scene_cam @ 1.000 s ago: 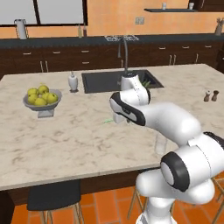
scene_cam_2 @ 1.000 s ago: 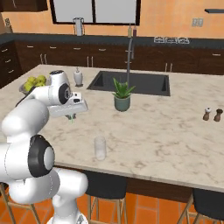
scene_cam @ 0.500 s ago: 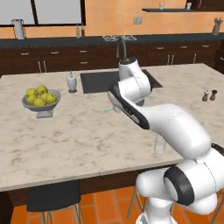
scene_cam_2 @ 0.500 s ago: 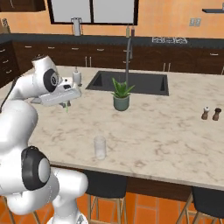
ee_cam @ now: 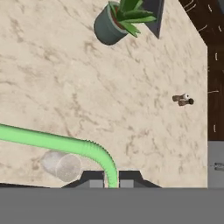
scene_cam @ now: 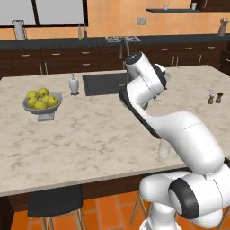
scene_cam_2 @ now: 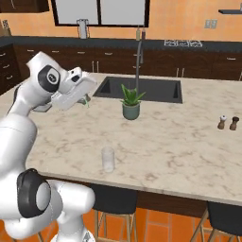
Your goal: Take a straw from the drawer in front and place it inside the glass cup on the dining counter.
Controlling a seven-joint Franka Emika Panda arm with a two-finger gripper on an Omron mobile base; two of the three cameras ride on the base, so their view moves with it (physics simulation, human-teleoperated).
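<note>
Green straw clamped in my gripper, held above the dining counter.
Fingers closed on straw's short end; glass cup stands on marble below, nr front edge; potted plant farther off by sink.

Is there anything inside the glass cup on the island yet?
No, the glass cup looks empty; the straw is pinched in the gripper above the counter.

Straw showing bright green, surface showing beige veined marble, glass cup reading clear, plant pot grey-green, fruit in bowl yellow.
</note>
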